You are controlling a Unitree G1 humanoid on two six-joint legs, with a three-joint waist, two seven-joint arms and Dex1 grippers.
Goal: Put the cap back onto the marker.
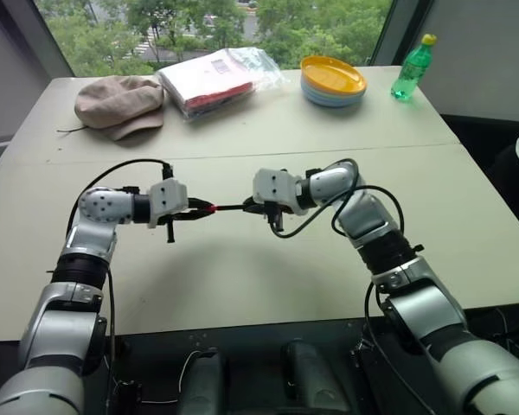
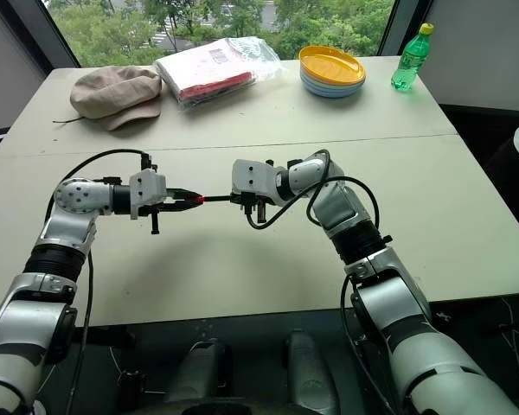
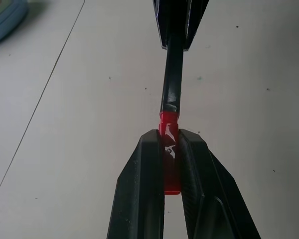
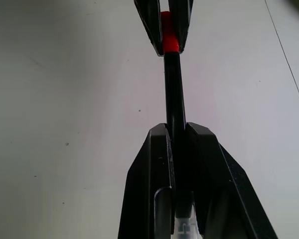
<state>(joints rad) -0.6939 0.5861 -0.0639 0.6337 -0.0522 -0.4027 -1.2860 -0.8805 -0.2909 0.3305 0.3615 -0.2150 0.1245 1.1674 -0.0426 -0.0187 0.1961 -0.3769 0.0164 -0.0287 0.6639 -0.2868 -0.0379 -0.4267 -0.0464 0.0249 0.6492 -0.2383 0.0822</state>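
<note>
I see both arms raised over the pale table, the two grippers facing each other near the middle of it, above the surface rather than resting on it.

My left gripper is clamped on the cap. In the left wrist view the small red cap sits pinched between the two black fingers, its open end sticking out just past their tips. My right gripper is clamped on the marker; the right wrist view shows the thin dark barrel squeezed between its fingers and running straight out toward the other gripper.

The marker and cap lie on one line between the two grippers. The front end of the marker meets the cap: in both wrist views the dark barrel runs right up to the red piece with no gap that I can see. How far the tip sits inside the cap I cannot tell. From the head camera the marker spans the short space between the grippers, roughly level, with a spot of red at the left gripper's end.

Along the far side of the table there is a beige cap-like hat, a clear bag with red and white contents, a stack of plates with a yellow one on top, and a green bottle with a yellow lid, all well apart from the grippers.
</note>
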